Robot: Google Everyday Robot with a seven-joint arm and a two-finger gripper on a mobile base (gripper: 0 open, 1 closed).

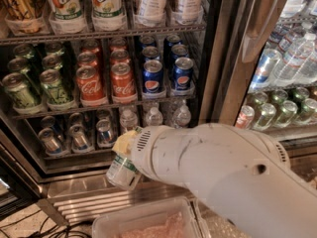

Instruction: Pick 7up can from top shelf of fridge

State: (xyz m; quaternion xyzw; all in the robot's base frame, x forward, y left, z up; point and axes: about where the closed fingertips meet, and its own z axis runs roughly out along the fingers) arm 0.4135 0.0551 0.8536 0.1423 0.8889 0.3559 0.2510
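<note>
White arm's pincer point(125, 151) grips the 7up can point(120, 172) low before the fridge point(216, 58), below the top shelf point(99, 34).

I had a single camera, set close behind the arm point(223, 172) and looking forward and slightly down into the fridge point(218, 58). The gripper point(123, 155) sat low and centre-left, before the fridge's base.

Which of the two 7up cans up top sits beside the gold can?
The left 7up can; the right 7up can borders white dark-labelled cans. The tool hangs low, by the fridge's base.
</note>
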